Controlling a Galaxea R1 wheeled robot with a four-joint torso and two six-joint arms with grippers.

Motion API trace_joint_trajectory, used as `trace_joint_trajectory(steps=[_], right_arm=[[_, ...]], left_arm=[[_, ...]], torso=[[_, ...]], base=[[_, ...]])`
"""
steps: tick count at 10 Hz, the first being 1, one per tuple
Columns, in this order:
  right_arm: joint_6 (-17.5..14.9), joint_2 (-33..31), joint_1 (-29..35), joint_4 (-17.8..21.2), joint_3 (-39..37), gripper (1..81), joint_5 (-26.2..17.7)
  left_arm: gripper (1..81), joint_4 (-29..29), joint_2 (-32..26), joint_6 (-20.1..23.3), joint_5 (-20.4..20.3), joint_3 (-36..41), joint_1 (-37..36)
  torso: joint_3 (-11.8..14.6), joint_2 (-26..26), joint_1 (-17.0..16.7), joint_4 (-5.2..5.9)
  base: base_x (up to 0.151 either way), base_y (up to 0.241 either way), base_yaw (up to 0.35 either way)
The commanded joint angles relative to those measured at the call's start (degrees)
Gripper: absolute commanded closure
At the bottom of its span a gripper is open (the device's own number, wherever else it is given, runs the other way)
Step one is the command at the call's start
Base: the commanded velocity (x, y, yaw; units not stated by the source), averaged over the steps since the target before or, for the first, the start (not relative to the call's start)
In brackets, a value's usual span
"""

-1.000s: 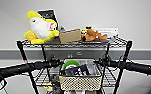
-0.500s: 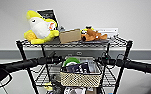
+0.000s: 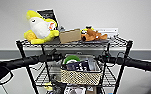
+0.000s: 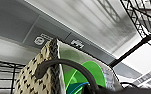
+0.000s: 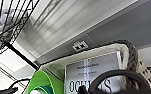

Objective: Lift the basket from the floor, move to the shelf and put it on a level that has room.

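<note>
Two black arms are reaching in from either side of the head view, meeting the basket (image 3: 80, 75) at its two short ends. The left gripper (image 3: 56, 56) is sitting at the basket's left end and the right gripper (image 3: 102, 59) at its right end; whether either one's fingers are closed on the rim I cannot tell, since the fingers are not making themselves out in any view. The basket, cream and speckled with a dark rim, is sitting at the height of the level (image 3: 42, 80), the wire tier second from the top of the shelf (image 3: 124, 65), toward that tier's front edge and roughly centred between the front posts. Whether its bottom is resting on the wire or hanging just above it cannot be told. A green roll (image 3: 71, 59) and a printed booklet (image 3: 77, 66) are standing inside it.

On the top tier, a yellow plush (image 3: 41, 28) is sitting at the left end, a brown cardboard box (image 3: 70, 36) near the middle, and an orange plush (image 3: 93, 35) toward the right end. A dark card (image 3: 49, 14) is leaning against the wall behind the yellow plush.

From the left wrist view the basket's speckled side (image 4: 32, 77) and dark braided rim are showing close up, with a dark cable (image 4: 68, 65) arching over the green roll. From the right wrist view the booklet is leaning against the basket's inner wall beside the braided rim (image 5: 131, 56).
</note>
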Motion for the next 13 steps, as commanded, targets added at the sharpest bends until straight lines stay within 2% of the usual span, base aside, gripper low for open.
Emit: trace_joint_trajectory(steps=[1,7,8,13], right_arm=[[-0.3,3.4,11.5,0.3,-0.7,81.1,2.5],[-0.3,3.5,9.6,-1.6,-1.6,81.1,2.5],[-0.3,3.2,9.6,-1.6,-1.2,81.1,2.5],[-0.3,1.4,9.5,-1.6,0.7,81.1,2.4]], left_arm=[[81.1,-0.4,2.9,-0.3,-4.2,-2.5,-10.9],[81.1,0.5,1.3,-0.2,-4.2,-1.9,-9.1],[1.0,0.5,1.3,-0.1,-4.2,-1.8,-9.2],[1.0,0.6,-0.2,-0.1,-4.2,-0.7,-9.1]], torso=[[0.0,0.0,0.0,0.0],[0.0,0.0,0.0,0.0],[0.0,0.0,0.0,0.0],[0.0,0.0,0.0,0.0]], base=[[0.0,0.0,0.0],[0.0,0.0,0.0],[0.0,0.0,0.0],[0.0,0.0,0.0]])
